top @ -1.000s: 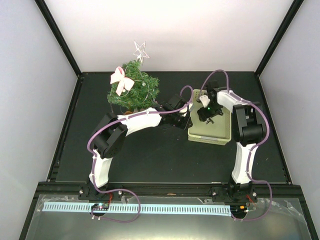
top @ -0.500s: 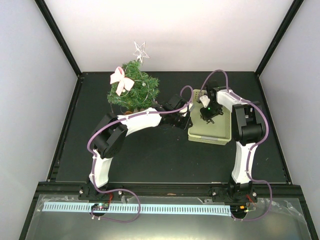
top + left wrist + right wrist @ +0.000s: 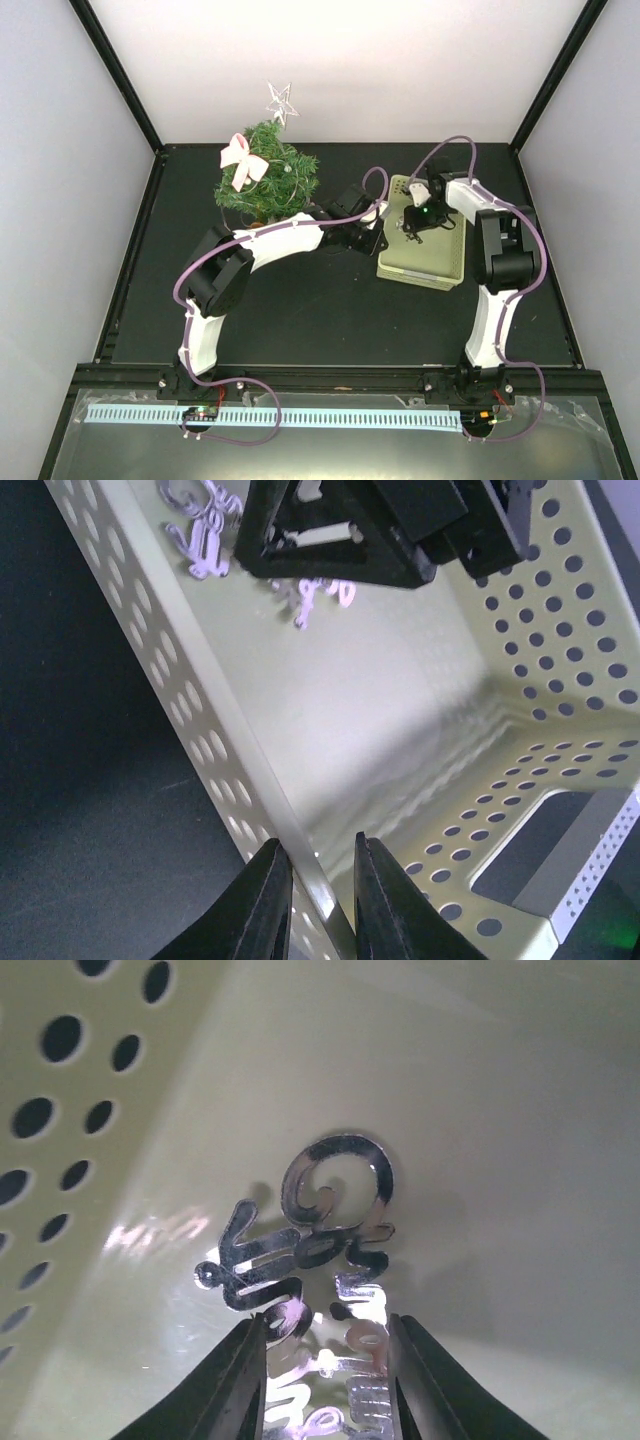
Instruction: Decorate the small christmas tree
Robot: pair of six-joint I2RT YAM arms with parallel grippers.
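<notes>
The small christmas tree [image 3: 266, 182] stands at the back left with a silver star [image 3: 281, 102] on top and a pink bow [image 3: 240, 160]. My left gripper [image 3: 374, 235] is shut on the left wall of the pale green basket [image 3: 425, 262]; its fingers straddle the rim in the left wrist view [image 3: 317, 840]. My right gripper [image 3: 413, 224] reaches down inside the basket. In the right wrist view it [image 3: 325, 1325] is part open over a silver mirrored script ornament [image 3: 335, 1190] at the basket floor [image 3: 480, 1110].
More silver ornament pieces [image 3: 200, 540] lie on the basket floor beside the right gripper [image 3: 345, 540]. The basket's perforated walls [image 3: 560, 630] stand close around it. Black mat [image 3: 300, 310] lies in front of the tree and basket.
My right arm's elbow has swung to the right and its gripper has shifted slightly within the basket. The left arm and the tree have not moved.
</notes>
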